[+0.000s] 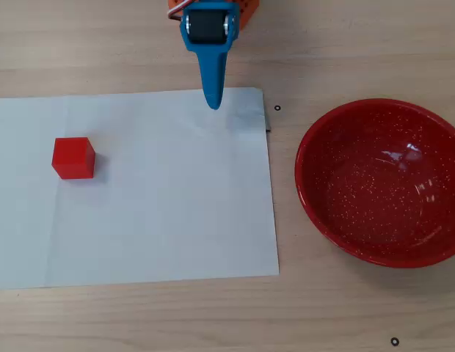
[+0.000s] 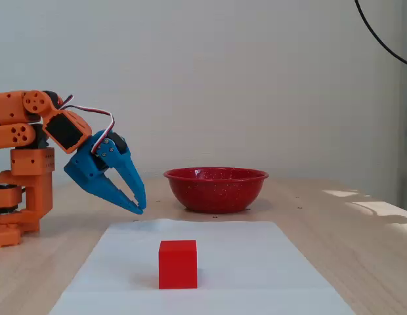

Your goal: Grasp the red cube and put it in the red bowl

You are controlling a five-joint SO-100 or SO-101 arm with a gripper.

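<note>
The red cube sits on the left part of a white paper sheet; in the fixed view the cube stands at the front of the sheet. The red bowl with white speckles stands empty on the wooden table to the right of the sheet, and at the back in the fixed view. My blue gripper hangs over the sheet's far edge, pointing down with the jaws together and empty. In the fixed view the gripper is just above the table, well away from the cube and the bowl.
The orange arm base stands at the left in the fixed view, nearer than the bowl. A black cable hangs at the upper right. Small black marks dot the wooden table.
</note>
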